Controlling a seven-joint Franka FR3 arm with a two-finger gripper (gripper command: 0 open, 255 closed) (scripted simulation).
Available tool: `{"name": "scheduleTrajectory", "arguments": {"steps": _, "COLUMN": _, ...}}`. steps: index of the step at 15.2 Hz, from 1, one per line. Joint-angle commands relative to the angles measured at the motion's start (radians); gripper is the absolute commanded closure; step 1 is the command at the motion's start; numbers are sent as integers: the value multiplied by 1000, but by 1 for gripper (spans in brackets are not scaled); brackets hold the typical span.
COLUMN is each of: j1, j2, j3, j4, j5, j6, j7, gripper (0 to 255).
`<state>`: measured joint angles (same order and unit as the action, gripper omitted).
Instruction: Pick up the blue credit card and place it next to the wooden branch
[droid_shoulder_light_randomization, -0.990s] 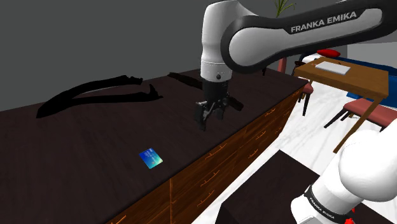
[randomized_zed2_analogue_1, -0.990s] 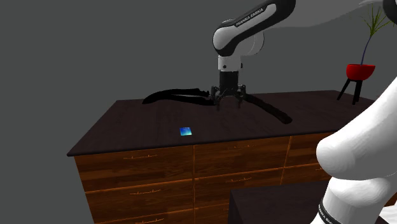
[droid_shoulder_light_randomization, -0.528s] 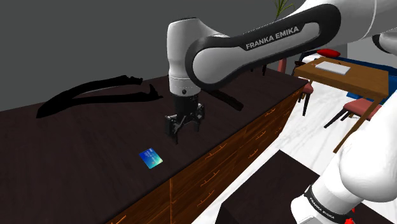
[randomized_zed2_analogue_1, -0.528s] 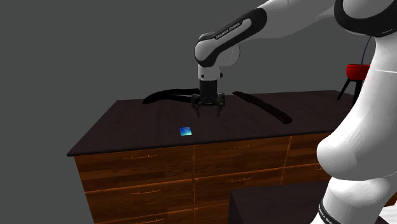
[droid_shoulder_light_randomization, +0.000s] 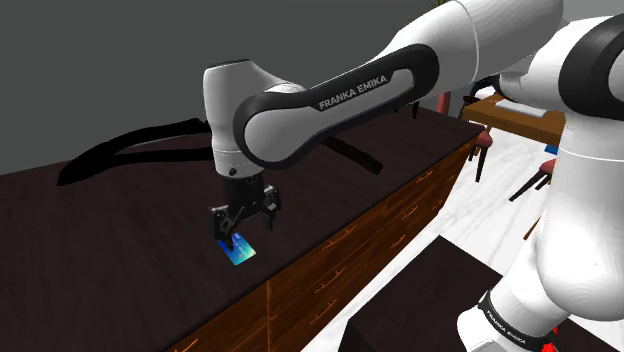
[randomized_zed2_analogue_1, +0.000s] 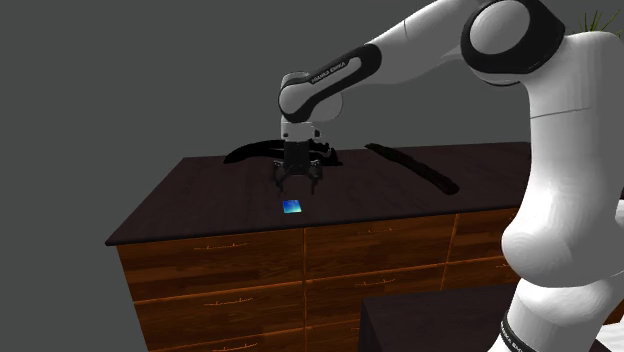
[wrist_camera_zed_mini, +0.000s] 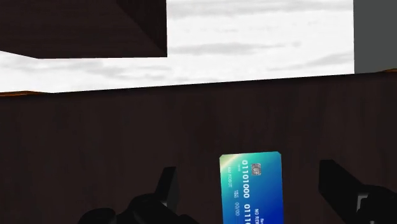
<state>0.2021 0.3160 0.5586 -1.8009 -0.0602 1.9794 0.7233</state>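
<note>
End effector (droid_shoulder_light_randomization: 245, 230) hangs low over the dark tabletop (droid_shoulder_light_randomization: 110, 240), fingers (wrist_camera_zed_mini: 340, 188) spread wide, gripping nothing. Blue credit card (wrist_camera_zed_mini: 251, 191) lies flat directly beneath, centred between the fingers, untouched. Its long axis runs across the line joining them, so closing would likely meet the long edges.

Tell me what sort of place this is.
Probably a living or dining room in a house: a dark wooden chest of drawers, a wooden table beyond it, and a white marbled floor.
</note>
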Motion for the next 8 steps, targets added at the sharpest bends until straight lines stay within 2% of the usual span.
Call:
{"name": "scheduleTrajectory", "arguments": {"steps": 1, "j1": 22, "j2": 55, "j3": -5, "j4": 40, "j5": -22, "j6": 7, "j7": 28, "gripper": 0}}
{"name": "scheduleTrajectory", "arguments": {"steps": 8, "j1": 32, "j2": 89, "j3": -15, "j4": -20, "j5": -42, "j6": 98, "j7": 41, "gripper": 0}}
